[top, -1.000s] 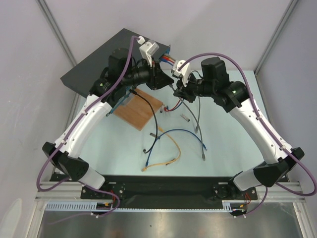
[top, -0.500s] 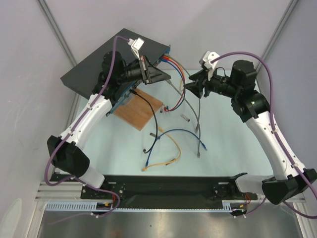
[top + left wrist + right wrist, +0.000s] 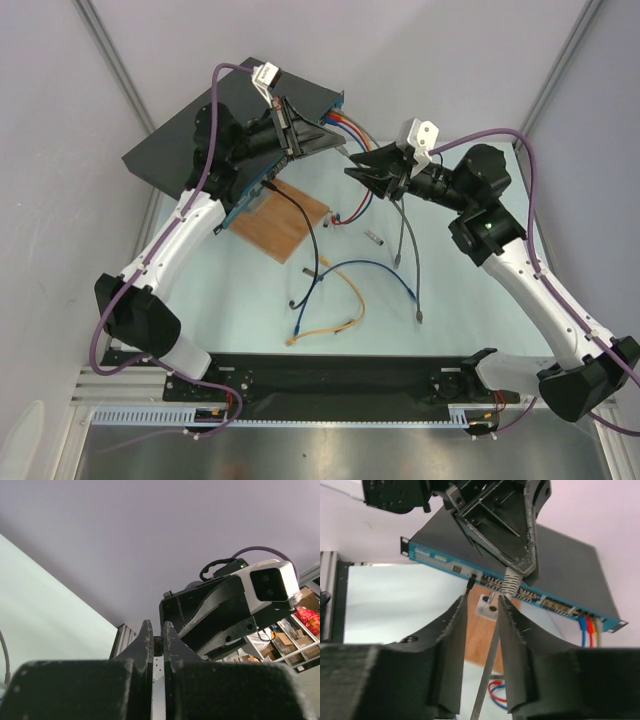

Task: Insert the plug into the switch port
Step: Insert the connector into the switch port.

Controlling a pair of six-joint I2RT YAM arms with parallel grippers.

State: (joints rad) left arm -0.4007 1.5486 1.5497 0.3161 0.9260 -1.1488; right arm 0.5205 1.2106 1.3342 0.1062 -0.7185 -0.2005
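The switch (image 3: 195, 125) is a flat dark box at the back left, and its blue port face (image 3: 445, 562) looks toward the right arm. My left gripper (image 3: 337, 148) hangs just in front of that face, shut on the grey plug (image 3: 510, 583). In its own view the left gripper (image 3: 157, 626) shows closed jaws with a dark bit between the tips. The plug's grey cable (image 3: 489, 655) drops between the fingers of my right gripper (image 3: 482, 600), which stands open right below the plug. The top view places the right gripper (image 3: 353, 172) beside the left one.
A brown wooden board (image 3: 290, 220) with a metal block (image 3: 489, 605) lies in front of the switch. Red and blue cables (image 3: 352, 125) are plugged in at the switch's right end. Loose blue (image 3: 375, 268) and yellow (image 3: 312, 245) cables lie mid-table.
The left gripper has closed on the plug and swung up toward the switch face. The right gripper let go, drew back to the right, then came back around the cable.
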